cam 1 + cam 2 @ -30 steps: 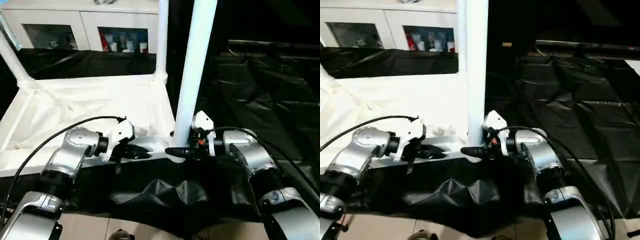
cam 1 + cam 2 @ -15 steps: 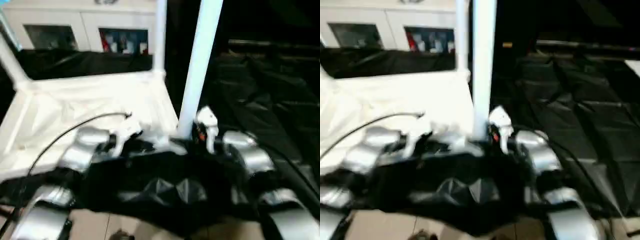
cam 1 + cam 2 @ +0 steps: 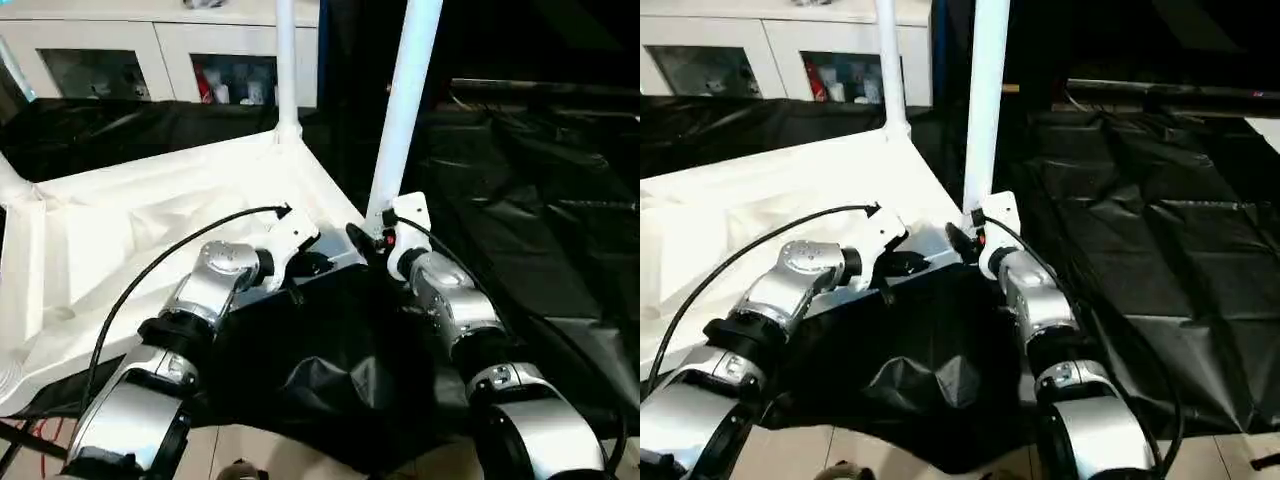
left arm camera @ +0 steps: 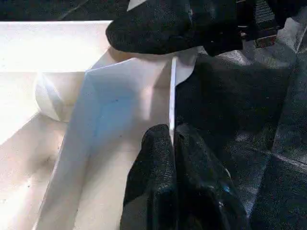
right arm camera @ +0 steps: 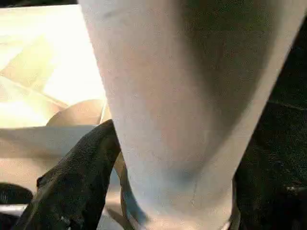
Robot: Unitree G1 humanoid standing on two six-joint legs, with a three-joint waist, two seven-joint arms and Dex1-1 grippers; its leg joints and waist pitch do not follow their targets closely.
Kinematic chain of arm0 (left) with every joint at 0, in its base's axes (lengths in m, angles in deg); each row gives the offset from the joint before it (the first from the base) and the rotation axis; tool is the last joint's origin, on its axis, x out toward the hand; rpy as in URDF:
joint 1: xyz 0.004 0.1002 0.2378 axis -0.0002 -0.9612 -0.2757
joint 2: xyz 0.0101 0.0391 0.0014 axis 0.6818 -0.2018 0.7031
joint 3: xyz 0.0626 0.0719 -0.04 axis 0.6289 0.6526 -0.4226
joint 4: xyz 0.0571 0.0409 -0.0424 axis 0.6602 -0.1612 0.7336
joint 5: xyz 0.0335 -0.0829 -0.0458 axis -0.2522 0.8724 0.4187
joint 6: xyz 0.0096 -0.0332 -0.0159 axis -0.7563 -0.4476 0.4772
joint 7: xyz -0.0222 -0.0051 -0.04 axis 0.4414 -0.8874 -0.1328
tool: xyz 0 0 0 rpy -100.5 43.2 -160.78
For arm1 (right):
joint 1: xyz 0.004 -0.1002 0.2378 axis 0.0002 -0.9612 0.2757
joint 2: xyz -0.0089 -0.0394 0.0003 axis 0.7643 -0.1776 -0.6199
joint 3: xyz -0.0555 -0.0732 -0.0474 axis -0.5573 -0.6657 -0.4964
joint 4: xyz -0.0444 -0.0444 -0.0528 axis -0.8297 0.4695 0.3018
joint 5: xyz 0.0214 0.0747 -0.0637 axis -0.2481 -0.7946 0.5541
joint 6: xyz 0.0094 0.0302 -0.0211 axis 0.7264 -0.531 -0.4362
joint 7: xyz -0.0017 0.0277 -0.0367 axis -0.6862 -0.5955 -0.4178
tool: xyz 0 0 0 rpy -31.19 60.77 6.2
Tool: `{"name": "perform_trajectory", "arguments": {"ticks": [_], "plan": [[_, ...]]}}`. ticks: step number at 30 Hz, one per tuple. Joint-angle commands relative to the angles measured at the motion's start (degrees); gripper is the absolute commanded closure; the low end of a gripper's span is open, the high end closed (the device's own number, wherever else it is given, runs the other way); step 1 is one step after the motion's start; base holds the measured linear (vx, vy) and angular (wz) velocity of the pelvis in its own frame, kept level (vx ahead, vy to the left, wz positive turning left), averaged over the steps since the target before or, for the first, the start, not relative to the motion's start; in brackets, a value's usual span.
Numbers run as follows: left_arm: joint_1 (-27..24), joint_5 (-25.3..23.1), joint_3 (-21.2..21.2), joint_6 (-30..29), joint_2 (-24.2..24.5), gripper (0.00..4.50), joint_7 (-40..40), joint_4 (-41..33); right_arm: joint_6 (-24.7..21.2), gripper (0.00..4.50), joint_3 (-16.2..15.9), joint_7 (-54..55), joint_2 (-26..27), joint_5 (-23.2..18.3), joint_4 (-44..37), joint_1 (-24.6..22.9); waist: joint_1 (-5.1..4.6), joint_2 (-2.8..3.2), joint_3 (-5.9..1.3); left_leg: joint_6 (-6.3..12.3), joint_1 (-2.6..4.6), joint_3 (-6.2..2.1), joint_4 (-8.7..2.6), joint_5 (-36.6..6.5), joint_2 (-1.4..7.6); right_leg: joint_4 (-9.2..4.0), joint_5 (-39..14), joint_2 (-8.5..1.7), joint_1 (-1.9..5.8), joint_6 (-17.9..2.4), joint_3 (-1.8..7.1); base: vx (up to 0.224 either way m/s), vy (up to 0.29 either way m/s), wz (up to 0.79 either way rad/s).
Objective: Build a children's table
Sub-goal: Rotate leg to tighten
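Note:
The children's table lies upside down, its white top (image 3: pixel 150 220) showing the ribbed underside. One leg (image 3: pixel 402 120) stands upright in the near right corner, a second leg (image 3: pixel 287 70) in the far corner, and a third leg (image 3: pixel 12 182) at the left edge. My left gripper (image 3: pixel 318 264) is shut on the thin rim (image 4: pixel 171 96) beside the near right corner, its fingers (image 4: pixel 158 158) pinched on it. My right gripper (image 3: pixel 368 235) straddles the base of the near leg (image 5: pixel 182 96), one finger (image 5: pixel 76 182) against its side.
A white cabinet (image 3: pixel 150 50) with glass doors stands behind the table. Crumpled black sheeting (image 3: pixel 520 200) covers the floor to the right and bunches up between my forearms. A dark bar (image 3: pixel 540 88) lies at the back right. A black cable (image 3: pixel 150 270) loops over my left arm.
The table has turned: its near right corner has gone away from me and the far leg has shifted left. Both grippers went forward with that corner.

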Motion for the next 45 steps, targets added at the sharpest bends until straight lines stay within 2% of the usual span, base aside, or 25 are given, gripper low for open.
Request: {"name": "perform_trajectory", "arguments": {"ticks": [1, 6, 7, 8, 10, 11, 14, 15, 23, 25, 27, 28, 32, 35, 40, 41, 42, 44, 45], "plan": [[0.23, 2.41, -0.39, 3.15, -2.08, 4.50, -0.08, -2.43, 0.69, 0.68, -5.65, -7.65, 2.72, 0.10, -1.49, -0.25, 0.03, -0.64, -4.41, 2.12, 0.56, -0.49, -3.45, -11.86, 0.88, -3.81, -10.99, -3.08, 3.27, -12.20, 1.82, 0.000, 0.000, 0.00], [-2.52, 3.61, 0.33, 4.22, 0.87, 4.50, -6.74, -5.42, 1.29, 0.68, -8.55, -22.21, -2.35, -0.89, -5.58, -1.82, 0.21, -0.81, -4.34, 3.47, 0.30, -0.45, -3.28, -11.48, 1.02, -3.68, -9.97, -3.10, 3.60, -12.60, 1.75, 0.000, 0.000, 0.00], [-2.58, 3.65, 0.35, 4.21, 0.94, 4.50, -6.89, -5.50, 1.29, 0.68, -8.60, -22.52, -2.47, -0.92, -5.68, -1.85, 0.17, -0.80, -4.28, 3.51, 0.30, -0.37, -3.28, -11.49, 1.03, -3.69, -10.20, -3.01, 3.46, -12.57, 1.76, 0.000, 0.000, 0.00], [-3.46, 4.28, 0.70, 4.22, 1.99, 4.50, -9.47, -6.69, 1.17, 0.68, -9.53, -27.24, -4.37, -1.39, -7.15, -2.44, 0.17, -0.69, -4.24, 3.28, 0.39, -0.38, -3.33, -11.94, 1.04, -3.78, -11.50, -3.03, 3.38, -12.63, 1.71, 0.000, 0.000, 0.00], [-4.02, 4.59, 1.07, 4.98, 2.77, 4.50, -11.37, -7.40, 1.40, 0.68, -10.01, -29.62, -5.49, -1.36, -7.81, -2.71, 0.19, -0.77, -4.03, 2.96, 0.51, -0.34, -3.39, -13.29, 1.20, -4.01, -13.67, -3.01, 3.13, -12.46, 1.74, 0.000, 0.000, 0.00], [-4.41, 4.80, 1.29, 5.18, 3.34, 4.50, -12.65, -7.93, 1.13, 0.68, -10.34, -31.62, -6.33, -1.55, -8.28, -2.89, 0.29, -0.74, -4.16, 2.68, 0.61, -0.39, -3.39, -13.41, 1.20, -3.99, -14.48, -3.09, 3.17, -12.28, 1.76, 0.000, 0.000, 0.00], [-5.27, 5.02, 1.91, 6.11, 4.93, 4.50, -15.61, -8.97, 1.10, 0.68, -11.06, -35.75, -8.24, -1.84, -9.24, -3.28, 0.48, -0.66, -4.20, 2.79, 0.53, -0.42, -3.39, -13.09, 1.31, -3.81, -13.30, -3.04, 3.10, -12.66, 1.77, 0.000, 0.000, 0.00], [-6.40, 5.71, 2.26, 6.40, 6.50, 4.50, -19.15, -10.56, 0.20, 0.68, -11.74, -39.49, -10.04, -2.28, -10.18, -3.67, 0.58, -0.62, -4.20, 2.75, 0.59, -0.45, -3.42, -13.29, 1.40, -3.74, -13.16, -3.07, 3.09, -12.88, 1.74, 0.000, 0.000, 0.00], [-9.09, 8.67, 2.10, 4.93, 10.17, 4.50, -26.98, -15.20, -1.07, 0.68, -12.64, -45.87, -12.54, -2.88, -12.58, -4.88, 0.75, -0.60, -4.08, 2.31, 0.72, -0.42, -3.52, -14.04, 1.41, -3.82, -14.65, -3.09, 2.89, -12.85, 1.81, 0.000, 0.000, 0.00], [-9.55, 9.05, 2.09, 4.85, 10.72, 4.50, -28.02, -15.74, -1.49, 0.99, -12.71, -46.53, -12.56, -3.16, -13.00, -5.12, 0.74, -0.50, -4.06, 2.10, 0.75, -0.41, -3.58, -14.34, 1.43, -3.89, -15.07, -3.00, 2.77, -12.63, 1.84, 0.000, 0.000, 0.00], [-9.98, 9.58, 2.09, 4.35, 11.17, 4.50, -29.01, -16.41, -2.02, 1.03, -12.78, -47.08, -12.62, -3.60, -13.63, -5.39, 0.86, -0.44, -4.10, 1.99, 0.87, -0.40, -3.57, -14.27, 1.44, -3.89, -14.90, -3.05, 2.72, -12.70, 1.87, 0.000, 0.000, 0.00], [-10.20, 9.87, 2.15, 4.11, 11.39, 4.50, -29.46, -16.79, -2.34, 1.03, -12.86, -47.39, -12.70, -3.87, -14.06, -5.57, 0.88, -0.21, -4.07, 1.89, 0.82, -0.45, -3.60, -14.31, 1.44, -3.85, -14.89, -3.04, 2.76, -12.74, 1.88, 0.000, 0.000, 0.00], [-10.18, 9.50, 2.27, 4.11, 11.37, 4.50, -28.86, -16.67, -3.10, 1.44, -13.00, -47.67, -12.58, -4.19, -15.05, -6.28, 0.95, -0.33, -4.11, 1.69, 0.85, -0.42, -3.62, -14.60, 1.40, -3.84, -14.31, -2.93, 2.78, -12.81, 1.87, 0.000, 0.000, 0.00], [-9.01, 8.07, 1.90, 4.82, 10.17, 4.50, -25.13, -14.83, -3.35, 1.70, -13.30, -46.67, -11.84, -3.85, -15.54, -7.37, 1.12, -0.37, -4.20, 1.60, 0.87, -0.43, -3.57, -14.19, 1.40, -3.79, -14.23, -3.02, 2.78, -12.59, 1.88, 0.000, 0.000, 0.00], [-7.54, 6.38, 1.33, 4.29, 8.31, 4.50, -19.82, -12.91, -4.46, 1.79, -12.31, -42.16, -9.88, -3.68, -14.53, -7.59, 1.16, -0.61, -4.05, 0.87, 0.85, -0.58, -3.75, -14.81, 1.29, -4.14, -17.40, -3.16, 2.79, -11.27, 1.91, 0.000, 0.000, 0.00], [-6.34, 5.67, 0.69, 3.40, 6.90, 4.50, -15.95, -11.45, -4.05, 1.79, -11.24, -37.27, -8.44, -3.05, -12.28, -6.75, 1.15, -0.74, -4.09, 0.86, 0.83, -0.58, -3.72, -14.54, 1.28, -4.12, -17.36, -3.15, 2.84, -11.09, 1.89, 0.000, 0.000, 0.00], [-5.03, 5.05, 0.02, 2.52, 5.36, 4.50, -12.04, -9.92, -4.00, 1.80, -9.88, -31.13, -6.75, -2.33, -9.35, -5.46, 0.92, -0.63, -3.92, 0.55, 0.93, -0.51, -3.72, -15.09, 1.20, -4.29, -18.40, -3.13, 2.46, -10.95, 1.99, 0.000, 0.000, 0.00], [-3.97, 4.47, -0.27, 1.89, 4.23, 4.50, -9.20, -8.66, -3.77, 1.81, -8.94, -26.44, -5.49, -1.75, -7.22, -4.51, 0.60, -0.67, -4.00, -0.50, 1.03, -0.65, -3.75, -15.26, 1.01, -4.41, -20.07, -3.26, 2.44, -10.68, 1.93, 0.000, 0.000, 0.00], [-3.04, 3.77, -0.47, 1.72, 3.23, 4.50, -6.40, -7.47, -3.67, 1.81, -8.11, -22.03, -4.35, -1.27, -5.47, -3.71, 0.50, -0.77, -4.05, -0.59, 0.95, -0.81, -3.74, -15.43, 1.04, -4.44, -20.21, -3.38, 2.68, -10.49, 1.90, 0.000, 0.000, 0.00]]}}
